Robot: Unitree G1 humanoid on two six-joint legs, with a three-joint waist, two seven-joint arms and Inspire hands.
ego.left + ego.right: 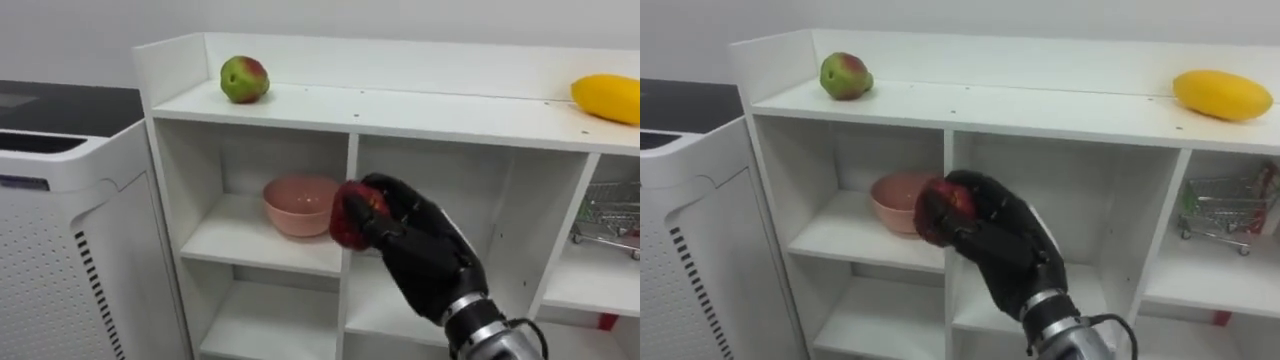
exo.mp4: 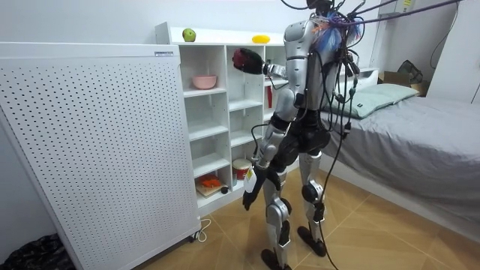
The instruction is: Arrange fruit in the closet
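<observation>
At frame centre a red fruit (image 1: 352,215) is clasped in the curled right hand (image 1: 420,250), beside the pink bowl (image 1: 298,203) in the closet (image 1: 400,110); the left hand (image 2: 250,196) is hung low. Placement is judged underway: a shelf must be reached, the fruit released.

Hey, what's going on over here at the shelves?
The robot stands at the white shelf unit, its right hand with fingers curled round a red fruit, held close to the pink bowl in an upper compartment. A green apple and a yellow fruit lie on top. Its left hand hangs at its side.
</observation>
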